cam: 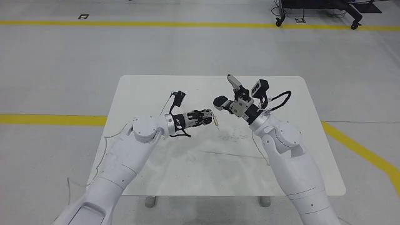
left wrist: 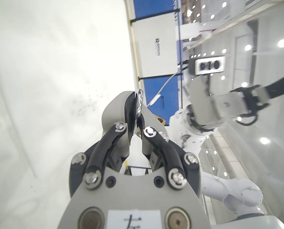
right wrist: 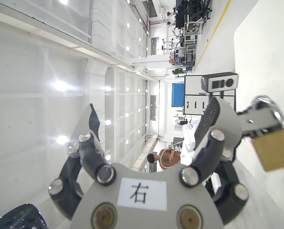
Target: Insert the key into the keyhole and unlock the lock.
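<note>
Two grippers hang close over the middle of the tabletop: the left gripper is clamped on the padlock by its shackle, while the right gripper is spread apart and empty. I cannot make out the key. Best to hold the padlock steady, keyhole toward the right gripper.

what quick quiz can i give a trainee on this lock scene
1. True or false: the right jaws are open and empty.
2. What do the left jaws hold? A) a key B) the lock C) nothing
3. Fill in: the lock is held in the air over the white ___.
Key: 1 true; 2 B; 3 table.
</note>
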